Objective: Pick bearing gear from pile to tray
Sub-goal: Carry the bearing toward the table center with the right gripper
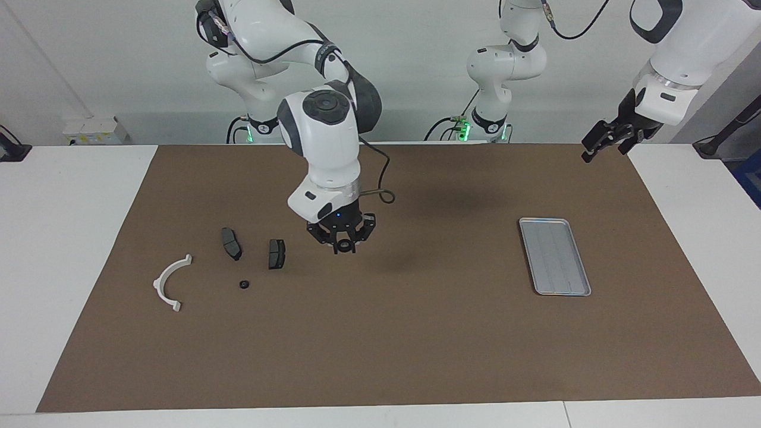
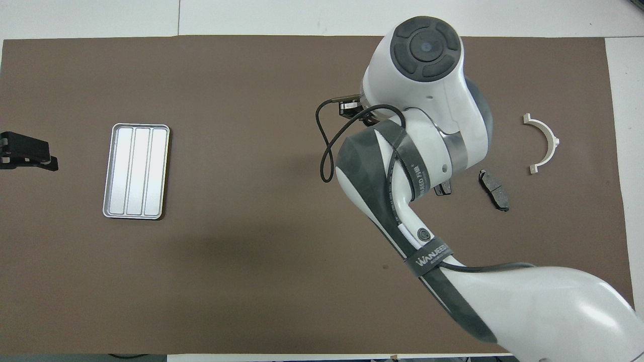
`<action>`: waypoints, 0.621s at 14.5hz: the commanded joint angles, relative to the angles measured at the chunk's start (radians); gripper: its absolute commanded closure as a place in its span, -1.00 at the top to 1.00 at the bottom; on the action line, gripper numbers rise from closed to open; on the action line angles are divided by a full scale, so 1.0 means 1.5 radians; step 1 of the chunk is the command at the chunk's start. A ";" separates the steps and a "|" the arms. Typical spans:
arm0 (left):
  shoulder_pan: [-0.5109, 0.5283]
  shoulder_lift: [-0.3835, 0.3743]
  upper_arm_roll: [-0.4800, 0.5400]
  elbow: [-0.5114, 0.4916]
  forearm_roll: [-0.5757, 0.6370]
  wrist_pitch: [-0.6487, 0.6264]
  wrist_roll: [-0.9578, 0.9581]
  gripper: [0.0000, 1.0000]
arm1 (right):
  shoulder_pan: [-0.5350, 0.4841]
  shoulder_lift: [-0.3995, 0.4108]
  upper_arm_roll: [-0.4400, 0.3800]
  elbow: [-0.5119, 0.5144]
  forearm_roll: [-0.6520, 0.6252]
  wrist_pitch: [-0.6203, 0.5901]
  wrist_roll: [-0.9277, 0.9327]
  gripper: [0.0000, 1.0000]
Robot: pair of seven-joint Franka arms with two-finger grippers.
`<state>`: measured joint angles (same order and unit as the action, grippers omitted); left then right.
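Note:
My right gripper [image 1: 344, 245] hangs over the brown mat just tray-ward of the pile, shut on a small black round bearing gear [image 1: 344, 244]. On the mat lies the pile: a white half-ring bracket [image 1: 170, 284] [image 2: 545, 144], two dark brake pads [image 1: 230, 243] [image 1: 276, 253], and one tiny black round piece [image 1: 244, 285]. From overhead the right arm covers the held gear and most of one pad; the other pad [image 2: 494, 189] shows. The silver ribbed tray [image 1: 556, 255] [image 2: 136, 171] lies toward the left arm's end with nothing in it. My left gripper [image 1: 601, 143] [image 2: 31, 153] waits open, raised over the mat's edge.
The brown mat [image 1: 416, 333] covers most of the white table. A black cable loops beside the right wrist [image 2: 327, 151]. Between the pile and the tray there is only bare mat.

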<state>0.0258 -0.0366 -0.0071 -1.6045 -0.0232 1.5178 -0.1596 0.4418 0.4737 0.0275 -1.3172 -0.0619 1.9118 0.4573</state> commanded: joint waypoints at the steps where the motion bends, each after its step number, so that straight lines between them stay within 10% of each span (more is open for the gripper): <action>1: 0.004 -0.017 -0.001 -0.024 -0.014 0.017 -0.006 1.00 | 0.027 0.034 0.000 0.028 -0.006 0.003 0.029 -0.75; 9: 0.003 -0.025 -0.002 -0.038 -0.014 0.015 0.003 1.00 | 0.061 0.088 0.000 -0.032 0.009 0.121 0.043 -0.71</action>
<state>0.0258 -0.0368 -0.0088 -1.6139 -0.0240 1.5183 -0.1595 0.5361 0.5973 0.0267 -1.3371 -0.0596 2.0502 0.4975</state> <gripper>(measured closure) 0.000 0.648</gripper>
